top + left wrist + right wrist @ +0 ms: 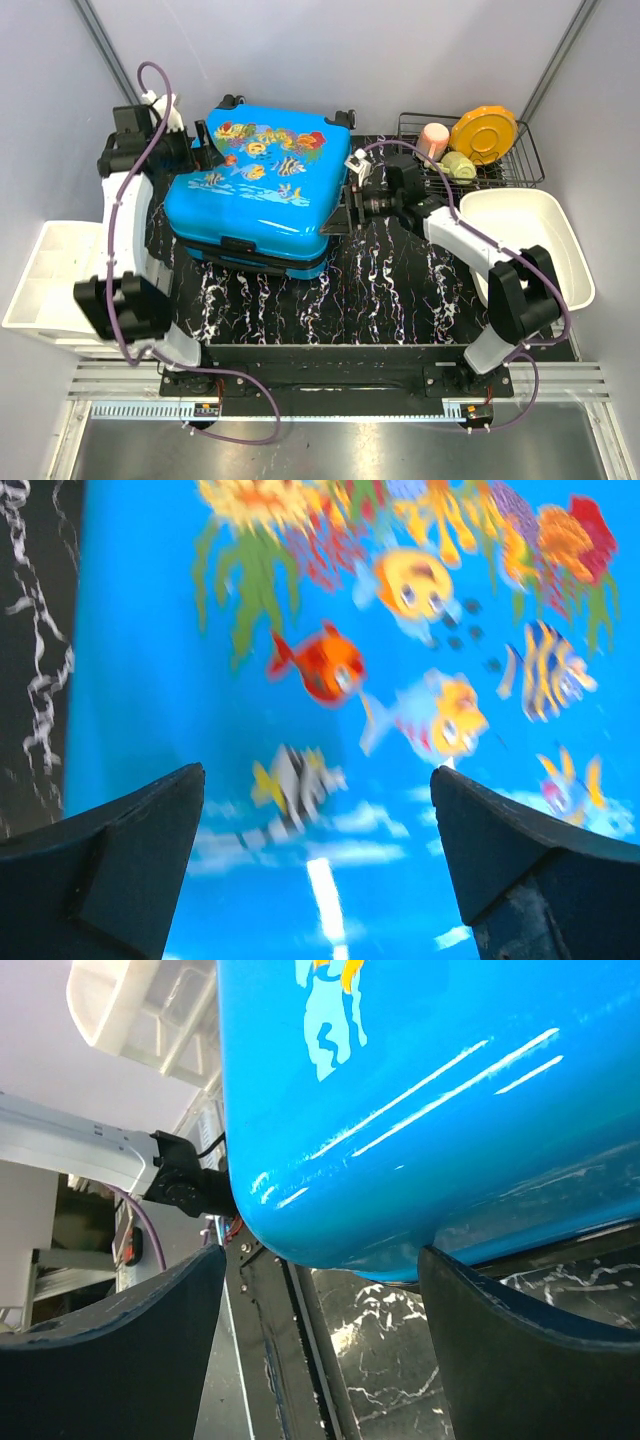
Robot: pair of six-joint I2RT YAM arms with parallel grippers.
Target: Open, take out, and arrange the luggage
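Note:
The luggage is a glossy blue hard-shell suitcase with a cartoon fish print, lying flat on the black marbled table, wheels at the far side. A dark seam runs along its near edge. My left gripper hovers at its far left corner. In the left wrist view this gripper is open, with only the printed lid between its fingers. My right gripper is at the case's right side. In the right wrist view it is open, its fingers standing either side of a rounded blue corner without closing on it.
A black wire rack at the back right holds an orange plate, a pink cup and a pale green item. A white tub sits at the right. A white divided bin sits off the table's left edge.

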